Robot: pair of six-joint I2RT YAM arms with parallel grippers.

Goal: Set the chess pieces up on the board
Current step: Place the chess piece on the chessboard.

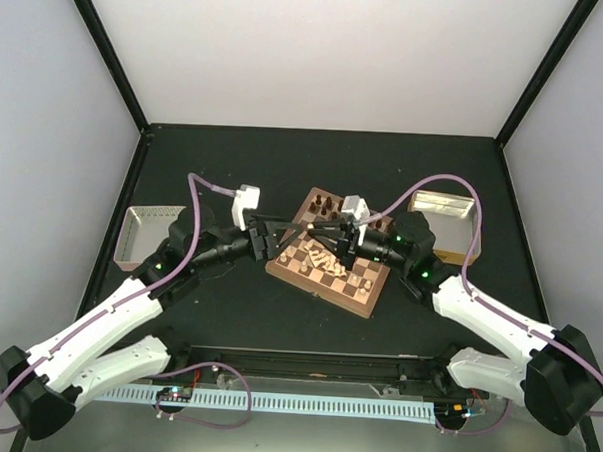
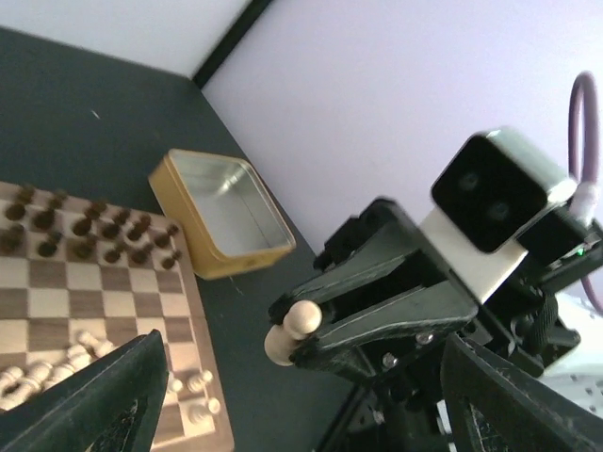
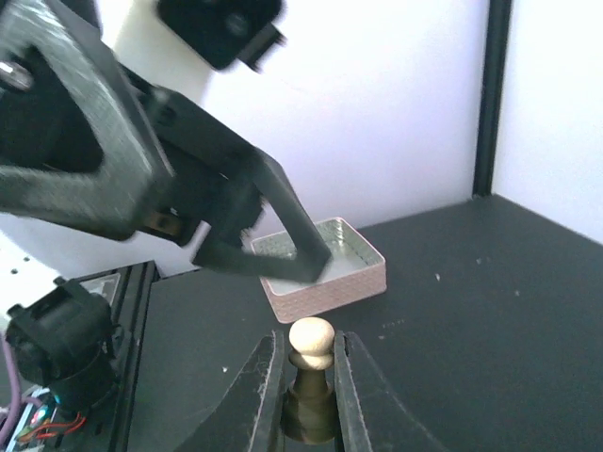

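Note:
The board (image 1: 364, 289) lies in the middle of the table, also in the left wrist view (image 2: 38, 282). Dark pieces (image 2: 94, 231) stand in rows along its far edge. Cream pieces (image 2: 57, 363) lie bunched near its middle, a few upright by the near edge. My right gripper (image 3: 309, 353) is shut on a cream pawn (image 3: 311, 341), head up, held in the air over the board. The left wrist view shows that pawn (image 2: 294, 325) in its tips. My left gripper (image 1: 299, 234) is wide open and empty, facing the right gripper (image 1: 326, 245) close by.
A gold tin (image 2: 221, 212) with nothing in it sits beyond the board's right corner (image 1: 441, 204). A pink tin (image 3: 325, 273) sits at the table's left (image 1: 146, 229). Both arms meet low over the board.

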